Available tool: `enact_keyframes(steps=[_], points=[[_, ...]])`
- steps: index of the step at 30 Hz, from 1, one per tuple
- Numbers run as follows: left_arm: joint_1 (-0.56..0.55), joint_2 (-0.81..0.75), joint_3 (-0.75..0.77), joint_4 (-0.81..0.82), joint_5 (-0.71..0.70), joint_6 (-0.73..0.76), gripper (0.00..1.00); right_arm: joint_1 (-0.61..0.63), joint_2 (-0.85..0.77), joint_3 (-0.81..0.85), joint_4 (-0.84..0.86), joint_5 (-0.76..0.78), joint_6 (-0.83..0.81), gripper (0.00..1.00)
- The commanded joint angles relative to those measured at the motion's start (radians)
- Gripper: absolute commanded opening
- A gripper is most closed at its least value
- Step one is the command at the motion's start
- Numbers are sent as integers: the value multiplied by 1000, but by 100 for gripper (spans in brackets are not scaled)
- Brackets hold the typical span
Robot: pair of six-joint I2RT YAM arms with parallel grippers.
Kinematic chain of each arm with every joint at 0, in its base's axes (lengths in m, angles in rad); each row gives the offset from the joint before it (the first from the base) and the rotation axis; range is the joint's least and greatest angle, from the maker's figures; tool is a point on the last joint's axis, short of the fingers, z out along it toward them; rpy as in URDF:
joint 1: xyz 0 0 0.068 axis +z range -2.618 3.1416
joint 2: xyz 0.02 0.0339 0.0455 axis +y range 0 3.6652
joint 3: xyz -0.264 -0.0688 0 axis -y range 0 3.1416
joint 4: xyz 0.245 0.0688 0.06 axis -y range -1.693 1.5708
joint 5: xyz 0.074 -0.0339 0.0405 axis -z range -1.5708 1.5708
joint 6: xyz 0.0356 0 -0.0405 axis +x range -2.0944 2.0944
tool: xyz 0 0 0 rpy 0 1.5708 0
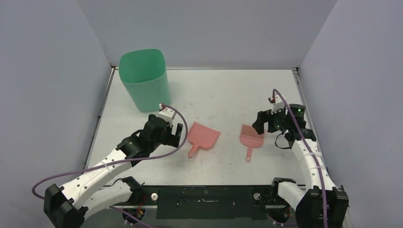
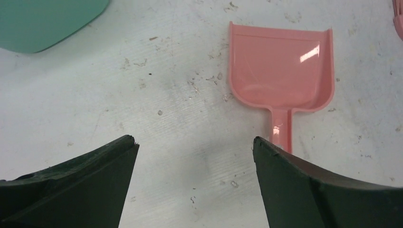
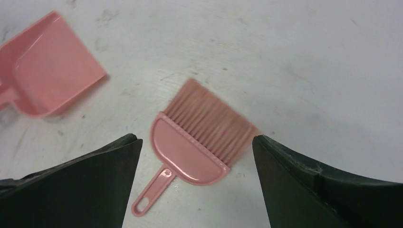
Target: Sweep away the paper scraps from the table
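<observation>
Scraps of crumpled paper are nowhere to be seen on the large flat white scuffed tabletop (image 1: 228, 90): the overhead view and both wrist views show only faint marks and specks on it. By that, the sweeping looks done. The scraps have most likely gone into the tall mint-green plastic bin (image 1: 144, 80) at the far left corner, though nothing of its contents can be made out.

The pink plastic dustpan (image 1: 204, 136) lies flat near the middle of the table, its mouth toward the far right and its handle toward the arms. Well apart to its right, the small pink brush with pale bristles (image 1: 251, 137) also lies flat, bristles away and its looped handle pointing back to the near edge. Both rest like tools put down, each on its own arm's side.

The left gripper (image 2: 195, 141) hangs just beside the dustpan's left side, jaws spread wide with bare table between them, holding nothing. The right gripper (image 3: 196, 137) hovers over the brush, jaws equally wide and not touching it.
</observation>
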Motion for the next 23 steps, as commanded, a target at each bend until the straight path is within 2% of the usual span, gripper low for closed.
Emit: enact_keyframes(steps=[1,4,7,10,18,23], points=[[31,-75,-17,121,-66,-22,92,-124,-104,-103,282,77,322,90],[40,-95,-19,112,-120,-37,93,-125,-102,-66,252,233,388,90],[45,-116,-28,118,-105,-47,95,-124,-97,-48,242,329,393,90],[48,-132,-39,123,-107,-49,95,-125,-118,-49,242,323,378,90],[49,-176,-63,120,-144,-61,96,-132,-250,-98,268,181,319,90],[49,-172,-67,121,-125,-62,96,-161,-237,-85,249,174,317,90]])
